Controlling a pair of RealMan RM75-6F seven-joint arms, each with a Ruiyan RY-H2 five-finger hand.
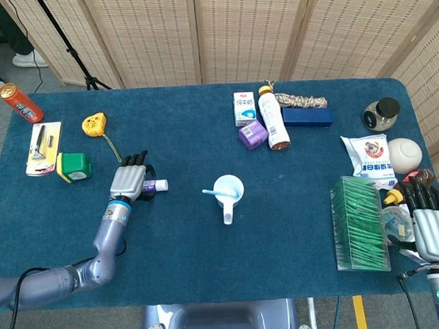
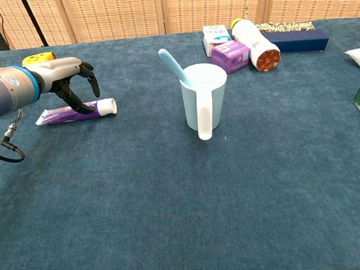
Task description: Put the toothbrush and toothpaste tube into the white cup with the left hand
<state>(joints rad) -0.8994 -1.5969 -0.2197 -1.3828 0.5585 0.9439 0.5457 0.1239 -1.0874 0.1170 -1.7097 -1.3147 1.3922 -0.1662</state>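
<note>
The white cup [image 1: 228, 190] [image 2: 203, 96] stands upright mid-table, its handle toward me. The light blue toothbrush [image 1: 211, 192] [image 2: 174, 66] leans inside it, its end sticking out to the left. The purple toothpaste tube [image 2: 73, 111] lies flat to the cup's left, white cap [image 1: 162, 185] toward the cup. My left hand [image 1: 130, 182] [image 2: 64, 75] hovers right over the tube's middle, fingers spread and pointing down at it; a fingertip reaches the tube, which still lies on the cloth. My right hand [image 1: 432, 225] hovers over the table's right edge, fingers straight and holding nothing.
A green tape box [image 1: 75, 165], yellow tape measure [image 1: 94, 124], razor pack [image 1: 43, 148] and red can [image 1: 20, 102] lie left. Purple box [image 1: 252, 134], white bottle [image 1: 273, 117], carton [image 1: 244, 108] and navy box [image 1: 306, 116] stand behind the cup. A green bristle box [image 1: 359, 223] sits beside my right hand.
</note>
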